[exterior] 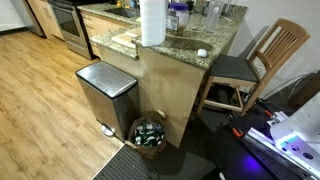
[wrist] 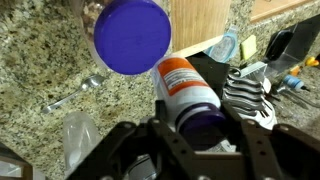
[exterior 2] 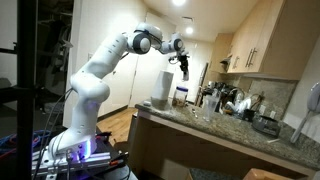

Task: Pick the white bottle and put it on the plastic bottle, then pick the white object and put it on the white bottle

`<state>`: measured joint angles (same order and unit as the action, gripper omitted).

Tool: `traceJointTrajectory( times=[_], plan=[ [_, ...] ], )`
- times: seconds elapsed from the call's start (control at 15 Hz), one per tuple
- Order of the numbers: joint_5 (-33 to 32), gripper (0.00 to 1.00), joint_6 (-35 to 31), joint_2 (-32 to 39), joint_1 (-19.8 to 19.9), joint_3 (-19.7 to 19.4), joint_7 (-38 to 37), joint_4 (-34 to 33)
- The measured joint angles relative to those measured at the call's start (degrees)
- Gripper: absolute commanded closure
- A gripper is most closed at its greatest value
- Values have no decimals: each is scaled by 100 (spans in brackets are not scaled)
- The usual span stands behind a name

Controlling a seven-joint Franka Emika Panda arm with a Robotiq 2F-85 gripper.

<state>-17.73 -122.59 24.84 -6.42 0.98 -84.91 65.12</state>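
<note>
Kitchen w/ wood floor (exterior: 40, 85), granite surface (exterior: 225, 35) carrying towel roll (exterior: 152, 22), claw (wrist: 198, 135) gripping white bottle (wrist: 185, 85) nr purple lid (wrist: 130, 35)

In the wrist view the claw (wrist: 197, 137) is cut off by the bottom edge, and the lower end of the bottle (wrist: 183, 85) is visible between its fingers. The blue lid (wrist: 130, 35) is in plain view. In an exterior view the roll (exterior: 152, 22) is cut off above, and the white object (exterior: 202, 52) is too small to be made out.
</note>
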Motion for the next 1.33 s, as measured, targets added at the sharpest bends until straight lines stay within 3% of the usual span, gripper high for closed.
traceJointTrajectory(
  times=[0.13,0.2,0.33,0.4,1.0,1.33],
  plan=[
    [0,74,192,182,0,-32,-141,-168],
    [1,49,266,272,2,-51,-210,-250],
    [22,49,379,429,11,-68,-303,-397],
    [23,74,387,473,12,-69,-323,-441],
    [90,74,446,500,5,-66,-343,-416],
    [435,74,591,499,9,-63,-346,-304]
  ],
)
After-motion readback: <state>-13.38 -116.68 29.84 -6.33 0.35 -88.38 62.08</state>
